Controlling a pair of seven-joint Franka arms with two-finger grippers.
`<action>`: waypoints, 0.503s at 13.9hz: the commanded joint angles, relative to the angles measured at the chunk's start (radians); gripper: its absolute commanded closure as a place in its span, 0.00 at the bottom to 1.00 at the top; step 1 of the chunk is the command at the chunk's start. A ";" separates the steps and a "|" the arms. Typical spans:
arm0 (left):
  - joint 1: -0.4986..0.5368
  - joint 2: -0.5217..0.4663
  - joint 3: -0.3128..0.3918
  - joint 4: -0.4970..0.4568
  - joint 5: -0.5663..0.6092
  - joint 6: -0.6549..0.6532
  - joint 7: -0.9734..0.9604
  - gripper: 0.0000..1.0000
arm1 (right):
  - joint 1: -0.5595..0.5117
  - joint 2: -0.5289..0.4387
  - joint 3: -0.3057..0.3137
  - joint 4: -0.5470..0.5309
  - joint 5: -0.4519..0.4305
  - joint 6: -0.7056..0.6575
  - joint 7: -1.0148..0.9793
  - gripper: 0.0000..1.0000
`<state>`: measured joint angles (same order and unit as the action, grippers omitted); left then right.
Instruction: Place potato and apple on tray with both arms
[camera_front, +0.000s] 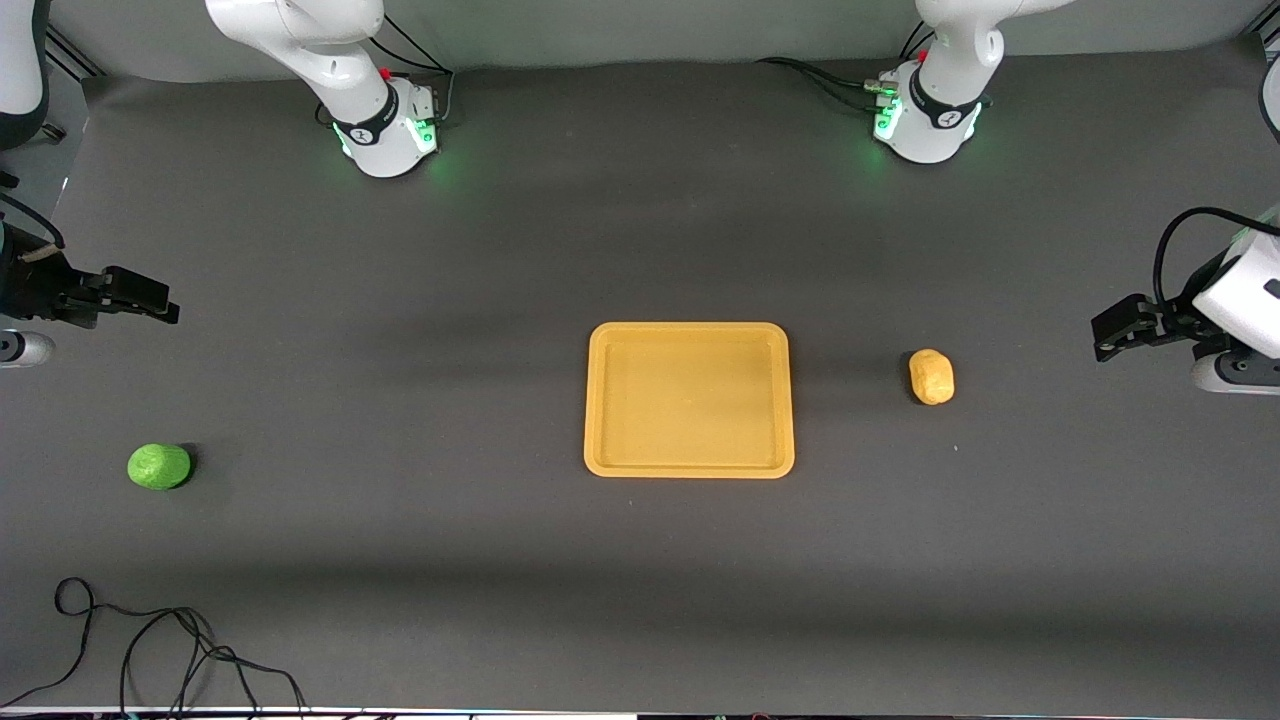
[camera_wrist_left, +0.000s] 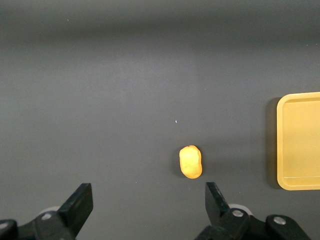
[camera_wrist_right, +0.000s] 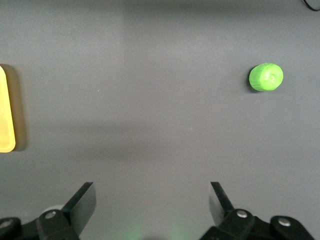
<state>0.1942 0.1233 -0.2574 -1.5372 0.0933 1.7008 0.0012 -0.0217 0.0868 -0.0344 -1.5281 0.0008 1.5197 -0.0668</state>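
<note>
The yellow-orange tray lies empty in the middle of the table. The yellow-tan potato lies beside it toward the left arm's end. The green apple lies toward the right arm's end, well apart from the tray. My left gripper is open and empty over bare table at the left arm's end. Its wrist view shows the potato and the tray's edge ahead of the gripper. My right gripper is open and empty over bare table at the right arm's end. Its wrist view shows the apple and the tray's rim ahead of the gripper.
A loose black cable lies on the dark mat near the table's front edge, toward the right arm's end. The arms' green-lit bases stand along the edge farthest from the front camera.
</note>
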 joint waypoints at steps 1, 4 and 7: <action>-0.002 0.001 0.004 0.008 0.000 -0.018 -0.021 0.00 | -0.009 0.008 0.004 0.020 0.013 -0.006 0.010 0.00; -0.002 0.003 0.004 0.008 -0.001 -0.018 -0.012 0.00 | -0.009 0.013 0.005 0.023 0.010 -0.007 0.005 0.00; -0.004 0.006 0.004 0.008 -0.001 -0.020 -0.010 0.00 | -0.011 0.014 0.004 0.022 0.013 -0.009 0.009 0.00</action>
<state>0.1949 0.1296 -0.2554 -1.5372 0.0932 1.6975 -0.0014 -0.0226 0.0894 -0.0344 -1.5280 0.0008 1.5200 -0.0668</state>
